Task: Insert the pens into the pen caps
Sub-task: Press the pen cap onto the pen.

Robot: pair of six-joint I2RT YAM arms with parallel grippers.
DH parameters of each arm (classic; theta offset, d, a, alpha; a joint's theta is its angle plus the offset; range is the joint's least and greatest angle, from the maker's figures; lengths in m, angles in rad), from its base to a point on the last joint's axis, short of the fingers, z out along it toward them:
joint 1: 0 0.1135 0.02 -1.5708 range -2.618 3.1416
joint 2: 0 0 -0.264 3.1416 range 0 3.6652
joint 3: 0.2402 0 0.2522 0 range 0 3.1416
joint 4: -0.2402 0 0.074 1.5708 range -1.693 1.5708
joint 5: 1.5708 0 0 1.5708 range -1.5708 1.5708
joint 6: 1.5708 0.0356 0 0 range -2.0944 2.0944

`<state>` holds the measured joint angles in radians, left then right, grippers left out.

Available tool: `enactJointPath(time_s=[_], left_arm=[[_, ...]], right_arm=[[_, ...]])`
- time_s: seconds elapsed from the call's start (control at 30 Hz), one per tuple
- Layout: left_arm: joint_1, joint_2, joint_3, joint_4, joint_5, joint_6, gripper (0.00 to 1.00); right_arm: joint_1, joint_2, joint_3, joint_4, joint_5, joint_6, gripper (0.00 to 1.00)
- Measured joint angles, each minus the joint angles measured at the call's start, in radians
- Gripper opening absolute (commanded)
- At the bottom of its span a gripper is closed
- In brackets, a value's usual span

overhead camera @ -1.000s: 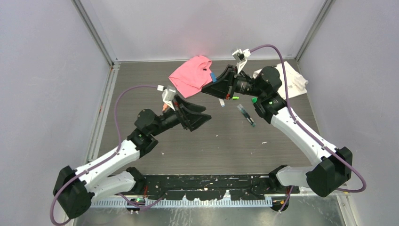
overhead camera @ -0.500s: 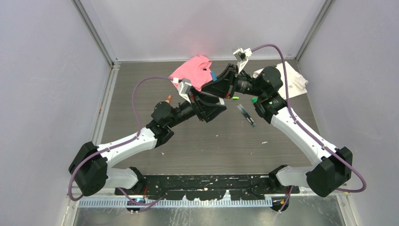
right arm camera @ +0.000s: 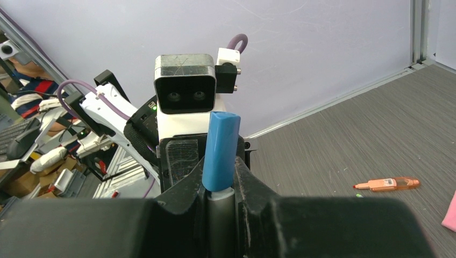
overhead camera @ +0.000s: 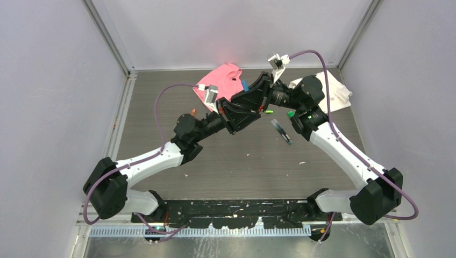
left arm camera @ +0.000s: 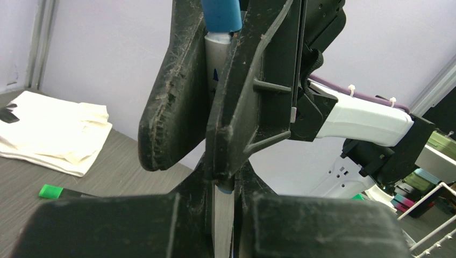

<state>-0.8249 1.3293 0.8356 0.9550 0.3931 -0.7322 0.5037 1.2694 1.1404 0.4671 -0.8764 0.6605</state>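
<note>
My right gripper (right arm camera: 219, 196) is shut on a white-bodied pen (right arm camera: 219, 217), held above the table with its blue pen cap (right arm camera: 221, 150) sticking out past the fingers. In the top view the cap (overhead camera: 244, 86) shows just beyond the right gripper (overhead camera: 243, 98). My left gripper (left arm camera: 223, 212) faces it and is shut on the other end of the same pen (left arm camera: 222, 215). The two grippers overlap in the top view, left gripper (overhead camera: 250, 107) beneath. An orange pen (right arm camera: 388, 184) lies on the table.
A pink cloth (overhead camera: 219, 80) lies at the back and a white cloth (overhead camera: 337, 88) at the back right. A dark green pen (overhead camera: 280, 130), a small green cap (overhead camera: 269, 112) and a green-capped black highlighter (left arm camera: 51, 191) lie on the table under the arms.
My left arm swung right and back to meet the right gripper, and its jaws went from open to shut on the pen's free end. The right arm barely moved.
</note>
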Motion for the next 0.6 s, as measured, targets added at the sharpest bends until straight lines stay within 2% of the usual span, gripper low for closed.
enactJointPath(time_s=[0.1, 0.2, 0.4, 0.6], left_arm=[[0.0, -0.002, 0.0, -0.002, 0.0, 0.009, 0.01], [0.0, -0.017, 0.0, -0.032, -0.002, 0.032, 0.01], [0.0, -0.067, 0.0, -0.103, -0.012, 0.089, 0.01], [0.001, -0.09, 0.003, -0.121, -0.019, 0.111, 0.0]], right_arm=[[-0.003, 0.0, 0.0, 0.003, -0.006, 0.0, 0.19], [-0.008, 0.0, 0.0, 0.005, -0.015, 0.0, 0.27], [-0.01, -0.015, -0.016, 0.02, -0.033, 0.003, 0.34], [-0.01, -0.033, -0.028, 0.041, -0.047, 0.002, 0.35]])
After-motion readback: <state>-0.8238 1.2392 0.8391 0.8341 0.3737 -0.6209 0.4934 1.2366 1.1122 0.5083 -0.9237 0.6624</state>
